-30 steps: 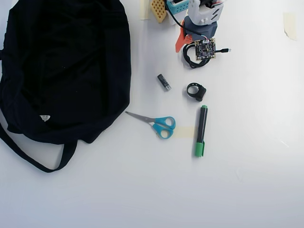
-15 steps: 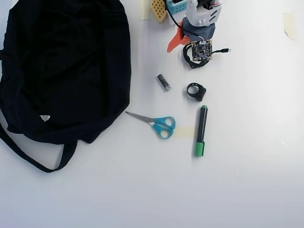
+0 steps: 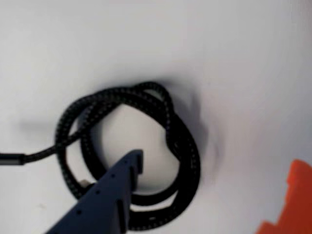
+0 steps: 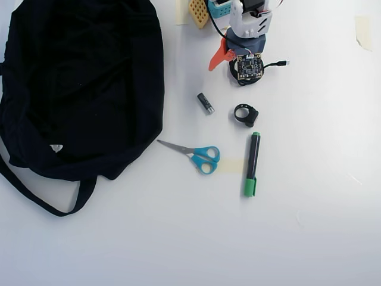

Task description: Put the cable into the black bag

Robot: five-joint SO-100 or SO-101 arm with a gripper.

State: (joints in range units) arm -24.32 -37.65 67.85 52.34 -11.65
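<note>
From my screen the cable [image 3: 183,146] looks sheathed in braided black fabric, finely speckled and matt, lying near the tabletop's [image 4: 309,238] far edge. The tabletop itself is smooth, white and faintly shiny. The fingers [image 3: 112,200] look like matt plastic with a layered, printed texture, one dark blue, the other orange. Toward the left edge I see the black bag [image 4: 77,89], soft matt cloth with creases. The scissors [image 4: 193,154] have bright metal blades and glossy blue plastic handles; the marker [image 4: 252,164] is smooth black and green plastic.
</note>
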